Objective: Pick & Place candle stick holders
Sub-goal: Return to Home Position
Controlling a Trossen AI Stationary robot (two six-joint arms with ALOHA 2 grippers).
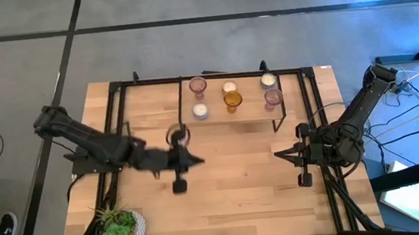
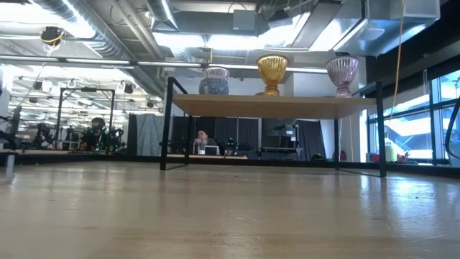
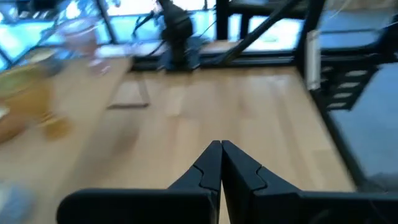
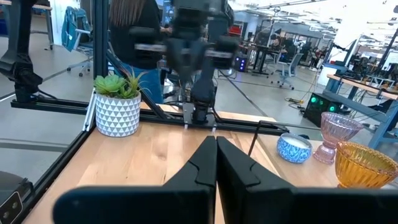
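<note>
Six small glass candle stick holders stand on a raised wooden shelf (image 1: 251,107) at the table's far middle: two pinkish (image 1: 198,85) (image 1: 272,97), one amber (image 1: 232,100), three whitish (image 1: 229,88) (image 1: 268,80) (image 1: 200,111). The low view shows a whitish one (image 2: 214,80), the amber one (image 2: 272,74) and a pink one (image 2: 342,75) on top of the shelf. My left gripper (image 1: 196,162) (image 3: 221,147) is shut and empty over the table's middle, nearer than the shelf. My right gripper (image 1: 279,155) (image 4: 216,140) is shut and empty at the right, pointing toward the left one.
A leafy green plant in a white pot (image 1: 118,228) (image 4: 118,102) stands at the table's near left corner. A black frame (image 1: 116,103) runs around the table top. The shelf rests on black legs (image 2: 167,122). Bare wood (image 1: 239,184) lies between the grippers and the near edge.
</note>
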